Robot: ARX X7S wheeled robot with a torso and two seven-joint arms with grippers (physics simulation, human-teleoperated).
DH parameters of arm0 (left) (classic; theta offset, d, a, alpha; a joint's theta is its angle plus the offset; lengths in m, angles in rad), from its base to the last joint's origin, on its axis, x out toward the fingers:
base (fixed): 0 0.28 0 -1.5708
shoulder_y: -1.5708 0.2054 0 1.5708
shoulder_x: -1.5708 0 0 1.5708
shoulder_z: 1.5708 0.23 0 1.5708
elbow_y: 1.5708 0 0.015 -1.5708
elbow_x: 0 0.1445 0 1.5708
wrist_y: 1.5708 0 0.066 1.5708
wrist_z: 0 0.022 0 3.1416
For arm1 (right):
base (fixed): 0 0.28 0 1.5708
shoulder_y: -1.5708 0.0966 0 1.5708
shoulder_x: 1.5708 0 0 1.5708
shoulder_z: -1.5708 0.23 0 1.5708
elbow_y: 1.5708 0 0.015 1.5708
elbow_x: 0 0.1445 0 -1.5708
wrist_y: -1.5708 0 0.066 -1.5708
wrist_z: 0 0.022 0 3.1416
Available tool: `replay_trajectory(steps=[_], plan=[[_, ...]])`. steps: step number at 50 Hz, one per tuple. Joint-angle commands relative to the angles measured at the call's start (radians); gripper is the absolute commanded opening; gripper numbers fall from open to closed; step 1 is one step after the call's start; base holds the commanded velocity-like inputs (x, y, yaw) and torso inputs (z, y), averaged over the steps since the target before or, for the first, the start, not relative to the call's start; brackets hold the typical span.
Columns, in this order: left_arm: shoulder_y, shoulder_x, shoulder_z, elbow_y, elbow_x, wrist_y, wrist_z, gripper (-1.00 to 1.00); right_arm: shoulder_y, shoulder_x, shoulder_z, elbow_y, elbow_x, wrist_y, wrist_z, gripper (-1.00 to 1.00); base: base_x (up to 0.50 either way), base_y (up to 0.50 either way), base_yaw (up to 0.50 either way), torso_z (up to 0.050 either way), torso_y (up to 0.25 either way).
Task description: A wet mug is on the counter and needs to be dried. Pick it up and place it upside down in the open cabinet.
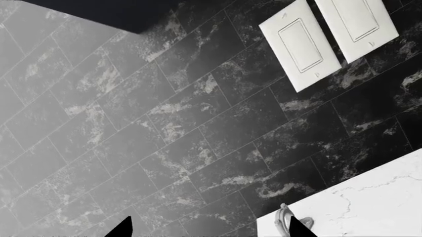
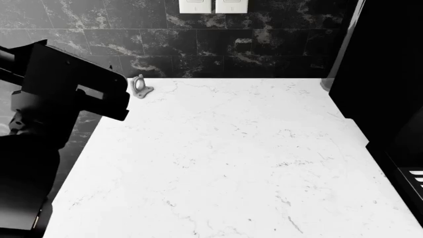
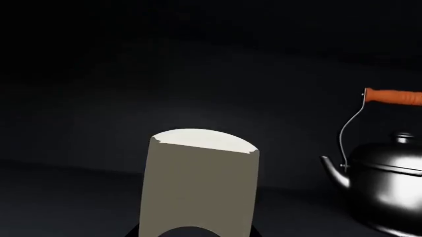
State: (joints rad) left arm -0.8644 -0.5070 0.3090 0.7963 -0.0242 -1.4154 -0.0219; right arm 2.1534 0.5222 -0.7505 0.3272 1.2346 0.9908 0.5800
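The cream-white mug [image 3: 201, 182] fills the lower middle of the right wrist view, inside a dark space. Its pale flat end points away from the camera and no handle shows. My right gripper [image 3: 197, 233] is shut on the mug, with only dark finger edges showing on either side of it. The mug and the right gripper are out of the head view. My left gripper [image 1: 212, 229] is open and empty, held up by the black tiled wall above the white counter's [image 2: 231, 158] far left corner. The left arm [image 2: 66, 89] shows at the left of the head view.
A shiny steel-grey kettle [image 3: 389, 187] with an orange handle stands close beside the mug in the dark space. A tiny grey metal trinket [image 2: 140, 87] lies at the counter's back left, also in the left wrist view [image 1: 285, 219]. Two white wall switches [image 1: 329, 34] sit above. A dark cabinet side [image 2: 377, 64] rises at the right.
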Motion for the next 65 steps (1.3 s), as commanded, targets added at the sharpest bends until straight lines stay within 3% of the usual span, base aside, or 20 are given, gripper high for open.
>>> replay_trajectory(steps=[1,4,5,39,54,65], plan=[[0.026,0.002,-0.012,-0.01,0.001,0.028,-0.007,1.0,-0.118,0.014,-0.057,-0.004,-0.04,0.005,-0.022,-1.0,0.01,0.0,0.0,0.0,0.0],[0.025,0.003,-0.013,-0.012,0.002,0.031,-0.007,1.0,-0.132,0.019,-0.059,-0.008,-0.034,0.011,-0.022,-1.0,0.0,0.0,0.0,0.0,0.0],[0.026,0.004,-0.013,-0.012,0.002,0.031,-0.008,1.0,-0.137,0.02,-0.06,-0.01,-0.032,0.013,-0.021,1.0,0.01,0.0,0.0,0.0,0.0],[0.052,0.009,-0.035,-0.008,0.002,0.046,-0.018,1.0,-0.047,0.084,0.037,-0.13,0.099,0.119,0.069,1.0,0.0,0.0,0.0,0.0,0.0],[0.067,0.009,-0.038,-0.007,0.002,0.049,-0.022,1.0,0.005,0.149,0.152,-0.271,0.291,0.194,0.192,1.0,0.0,0.0,0.0,0.0,0.0],[0.054,0.031,-0.107,0.041,-0.036,-0.019,0.025,1.0,0.016,0.212,0.203,-0.369,0.426,0.24,0.276,1.0,0.0,0.0,0.0,0.0,0.0]])
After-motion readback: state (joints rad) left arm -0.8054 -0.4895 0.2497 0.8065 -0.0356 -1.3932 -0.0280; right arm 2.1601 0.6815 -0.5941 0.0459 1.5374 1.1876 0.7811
